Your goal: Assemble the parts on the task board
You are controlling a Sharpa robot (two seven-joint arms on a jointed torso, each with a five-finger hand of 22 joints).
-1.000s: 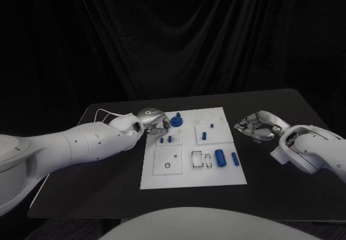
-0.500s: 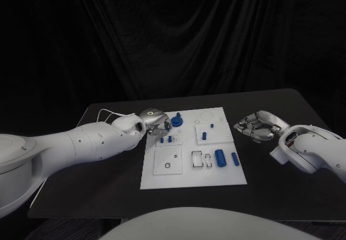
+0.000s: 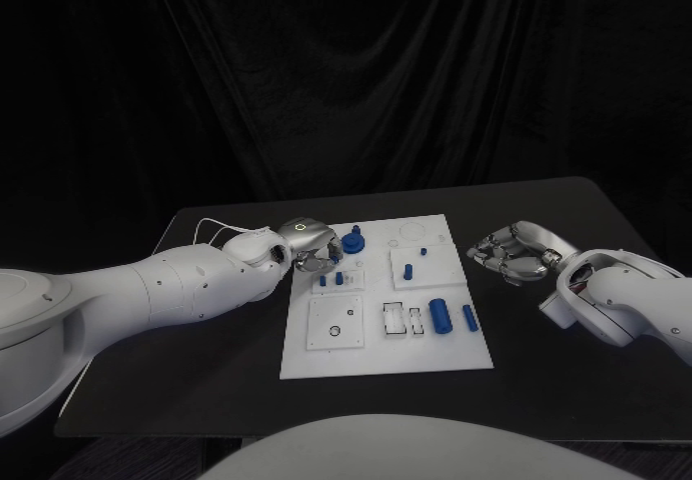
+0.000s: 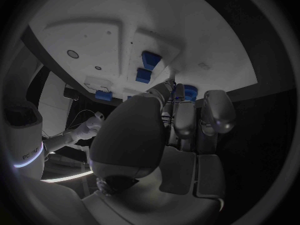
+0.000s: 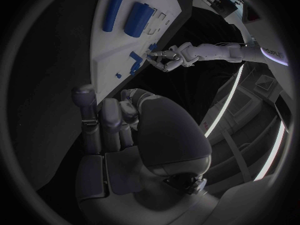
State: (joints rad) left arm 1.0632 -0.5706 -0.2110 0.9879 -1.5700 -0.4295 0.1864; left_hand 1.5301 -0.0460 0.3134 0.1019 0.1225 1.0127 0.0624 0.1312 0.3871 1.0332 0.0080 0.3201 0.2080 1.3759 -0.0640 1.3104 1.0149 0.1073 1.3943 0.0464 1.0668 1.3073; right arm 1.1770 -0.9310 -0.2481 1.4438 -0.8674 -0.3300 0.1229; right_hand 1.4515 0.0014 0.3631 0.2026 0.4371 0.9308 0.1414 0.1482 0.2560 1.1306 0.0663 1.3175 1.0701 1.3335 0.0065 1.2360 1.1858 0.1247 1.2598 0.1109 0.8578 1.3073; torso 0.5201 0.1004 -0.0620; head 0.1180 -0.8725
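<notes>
At the task board's (image 3: 382, 345) far left corner, the left hand (image 3: 310, 243) pinched a blue part (image 3: 353, 239); the right hand (image 3: 515, 253) hung curled, empty, beside the board's right edge.

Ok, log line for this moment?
left hand: at board far-left corner, by blue part | right hand: curled, empty, off board

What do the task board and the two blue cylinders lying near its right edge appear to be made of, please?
Task board: probably matt white plastic, given its even, dull surface and cut-out recesses. Two blue cylinders: likely smooth plastic, uniformly coloured with a faint sheen; painted metal cannot be excluded.
</notes>
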